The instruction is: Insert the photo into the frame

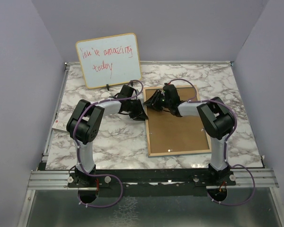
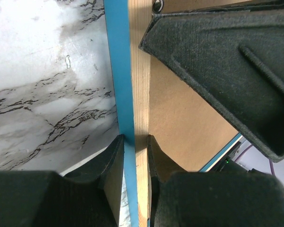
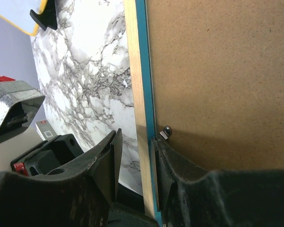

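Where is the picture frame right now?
In the top view the frame lies back up on the marble table, right of the middle, the whiteboard behind it to the left. The left claw and right claw straddle its left edge.

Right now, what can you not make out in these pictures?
- The photo: in no view; the backing board covers whatever lies inside the frame.
- Frame's far-left part: top view, partly hidden by the left end effector and right end effector.
- Small red-and-white item at the table edge: top view, too small to name.
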